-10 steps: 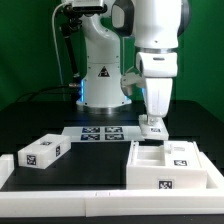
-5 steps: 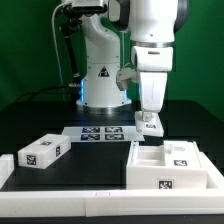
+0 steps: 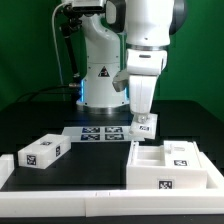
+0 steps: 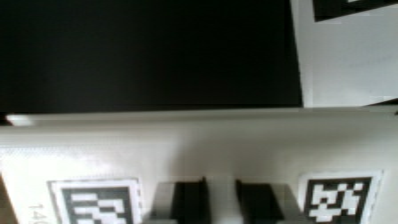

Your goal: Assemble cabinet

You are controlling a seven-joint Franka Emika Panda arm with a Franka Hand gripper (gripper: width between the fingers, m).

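Exterior and wrist views of the cabinet assembly. One arm (image 3: 150, 40) carried one gripper (image 3: 143, 116). Four white tagged cabinet parts were in view: one cabinet box (image 3: 185, 165), a door panel fitted in it and two other small panels. The cabinet box, the largest part, rested on the black table (image 3: 90, 160) at the exterior view's right, with its open side up. The loose panel (image 3: 42, 150) lay flat on the table, well apart from the box at the exterior view's left. The held panel (image 3: 145, 127) was clamped between the narrowly spaced fingers, hanging above the far edge of the box near its corner on the exterior view's left; whether it touched the box could not be told. The wrist view showed this panel's tagged face across the lower half of the frame. One marker board (image 3: 100, 133) lay behind, before one pedestal (image 3: 100, 75).

Compared with one second before, the gripper and held panel had shifted slightly toward the exterior view's left and the wrist had tilted. The box and loose panel were unmoved.
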